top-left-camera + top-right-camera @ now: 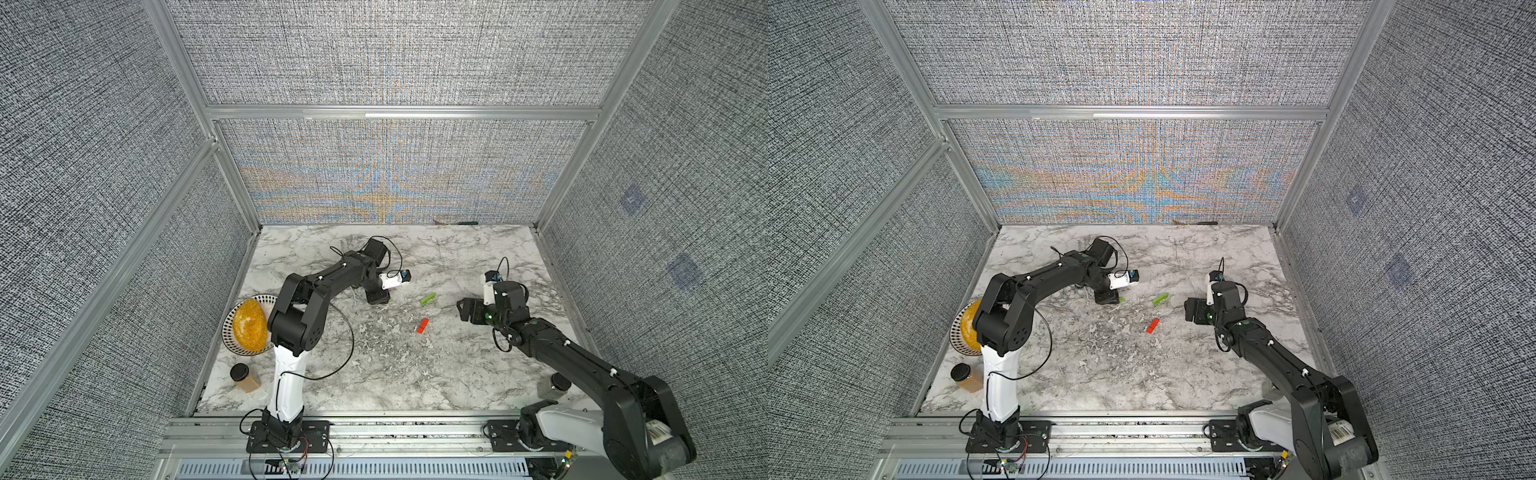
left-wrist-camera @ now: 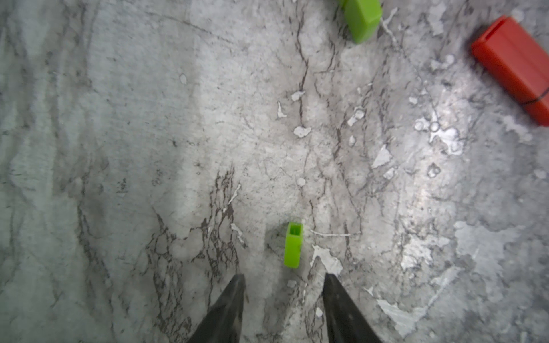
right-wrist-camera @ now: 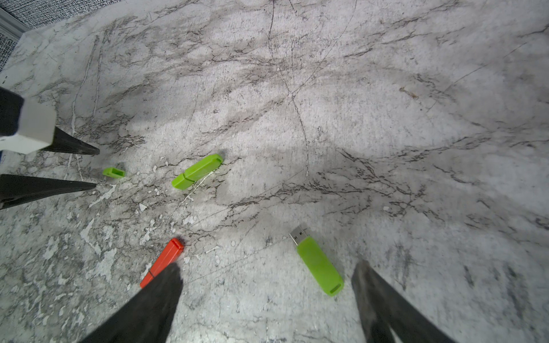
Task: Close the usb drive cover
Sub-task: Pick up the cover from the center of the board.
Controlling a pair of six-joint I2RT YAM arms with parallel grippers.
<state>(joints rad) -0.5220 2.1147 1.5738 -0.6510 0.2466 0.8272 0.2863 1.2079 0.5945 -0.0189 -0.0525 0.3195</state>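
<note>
My left gripper, half open and empty, hangs just short of a green cap, my right gripper gapes empty, and the drive lies below it on the table, cover off.

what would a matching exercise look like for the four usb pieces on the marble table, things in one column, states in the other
Things
1. red drive
2. loose green cap
3. rightmost green drive
4. middle green drive

States
A. metal plug bare
B. hollow, lying just ahead of the left gripper
C. cap on, lying clear of both grippers
D. cap on, partly behind a finger of the right gripper

Pairs: 1-D, 2-B, 3-A, 4-C
</note>
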